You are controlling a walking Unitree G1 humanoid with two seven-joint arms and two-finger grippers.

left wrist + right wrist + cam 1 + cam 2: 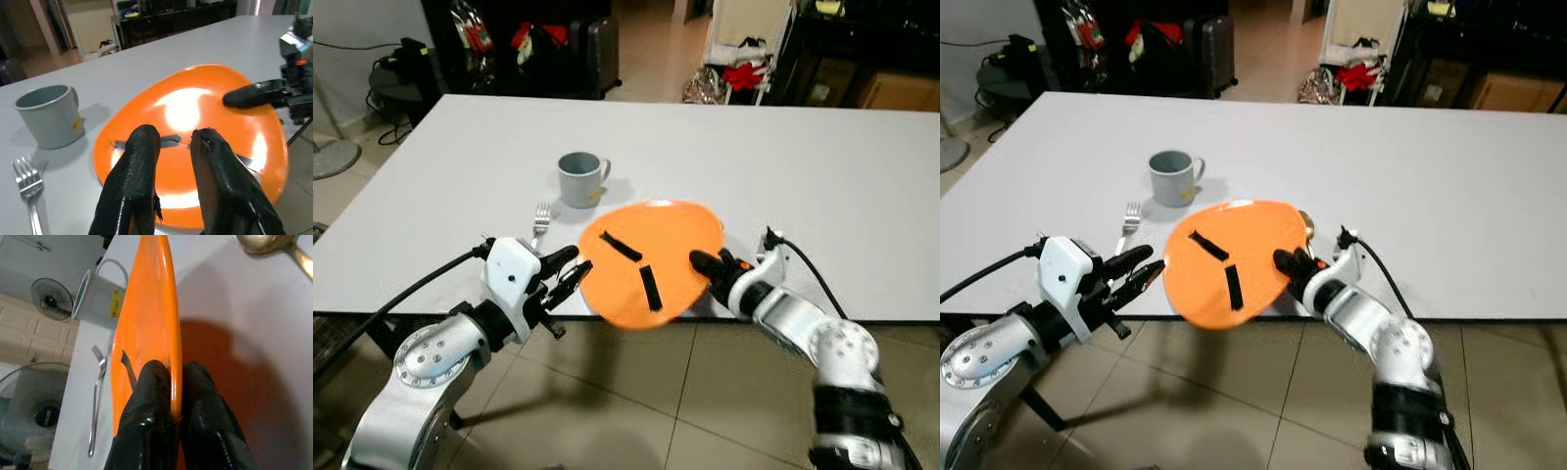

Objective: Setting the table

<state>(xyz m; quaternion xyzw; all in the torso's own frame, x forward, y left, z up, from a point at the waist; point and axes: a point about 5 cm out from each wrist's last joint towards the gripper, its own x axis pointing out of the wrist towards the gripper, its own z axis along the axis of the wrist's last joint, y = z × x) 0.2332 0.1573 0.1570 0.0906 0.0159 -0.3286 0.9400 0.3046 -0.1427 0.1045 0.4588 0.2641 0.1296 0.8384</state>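
Your right gripper [171,396] is pinched onto the rim of the orange plate [651,259] — plate tilted, partly over the near edge of the white table [822,186]. Left gripper [570,274] sits just beside the plate's opposite edge, fingers slightly apart, holding nothing. Grey mug [580,179] is on the table beyond the plate, fork to the left of the plate — spoon [266,244] near its far side.

My two silver arms with round jointed elbows, white wrist housing on my left gripper [570,271], black cables trailing, textured black fingers [132,181], right gripper [707,262] glossy black.
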